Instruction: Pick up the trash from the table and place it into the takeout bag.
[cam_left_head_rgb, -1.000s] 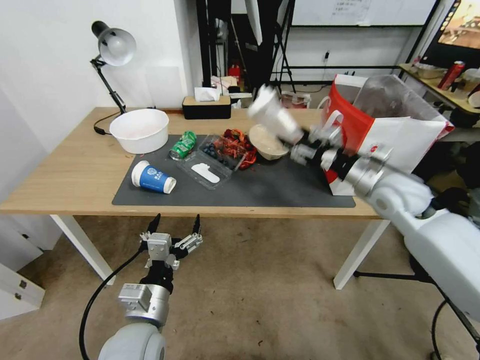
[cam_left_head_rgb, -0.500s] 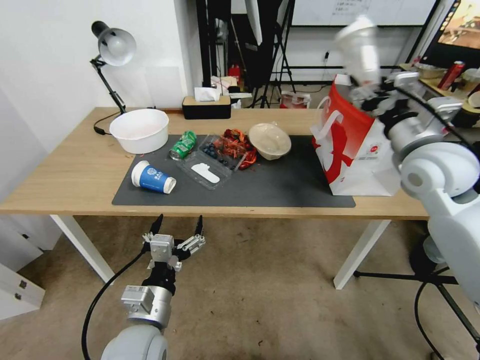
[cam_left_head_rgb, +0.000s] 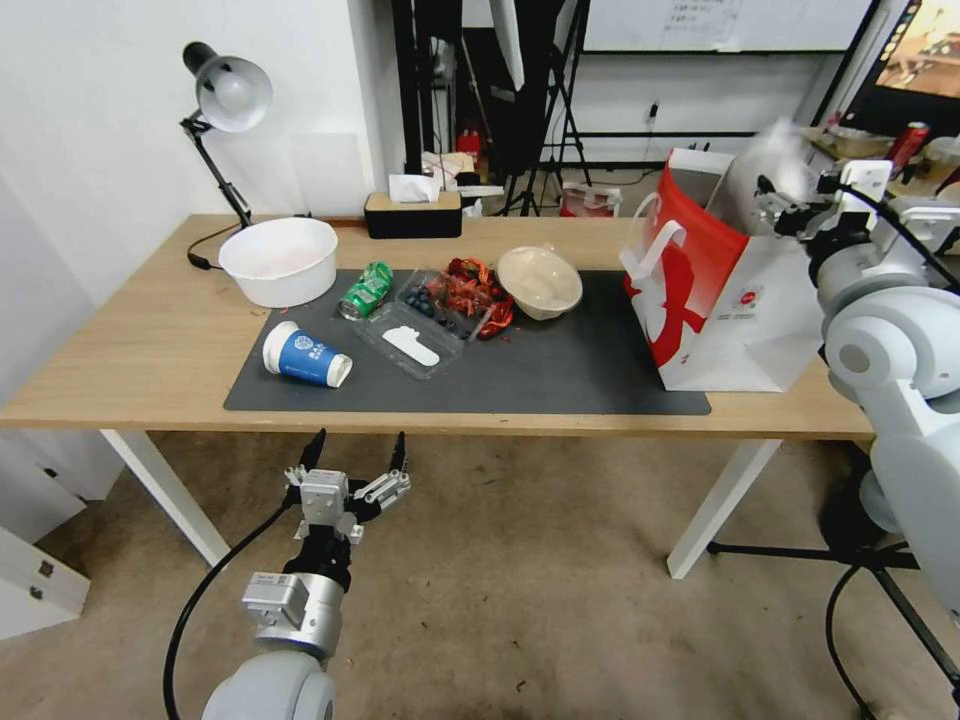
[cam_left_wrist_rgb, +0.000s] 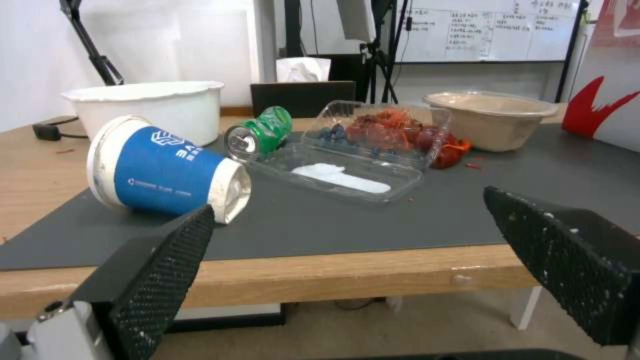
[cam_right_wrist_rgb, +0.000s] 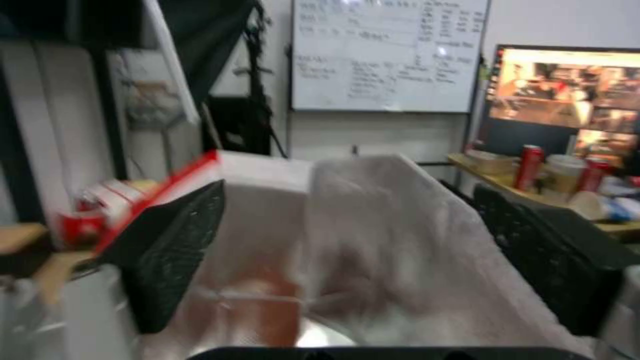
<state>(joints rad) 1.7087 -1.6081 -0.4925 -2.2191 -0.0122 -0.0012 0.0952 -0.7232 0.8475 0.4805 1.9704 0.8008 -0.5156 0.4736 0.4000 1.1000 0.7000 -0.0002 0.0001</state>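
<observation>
Two grippers | right gripper (cam_right_wrist_rgb: 347, 240) spread wide, nothing held, over the takeout bag (cam_left_head_rgb: 715, 300) at the table's (cam_left_head_rgb: 130, 350) right end | left gripper (cam_left_head_rgb: 354, 450) wide open, empty, below near edge | blue paper cup (cam_left_head_rgb: 305, 356), green can (cam_left_head_rgb: 365, 290), clamshell (cam_left_head_rgb: 425, 330) on mat

Right gripper (cam_left_head_rgb: 775, 205) raised over takeout bag (cam_left_head_rgb: 720, 290), cup released

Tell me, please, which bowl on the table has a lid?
The beige bowl beside the red shells; the white bowl near the lamp is open.

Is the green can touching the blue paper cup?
Apart. The head view shows bare grey mat between the green can and the blue paper cup.
</observation>
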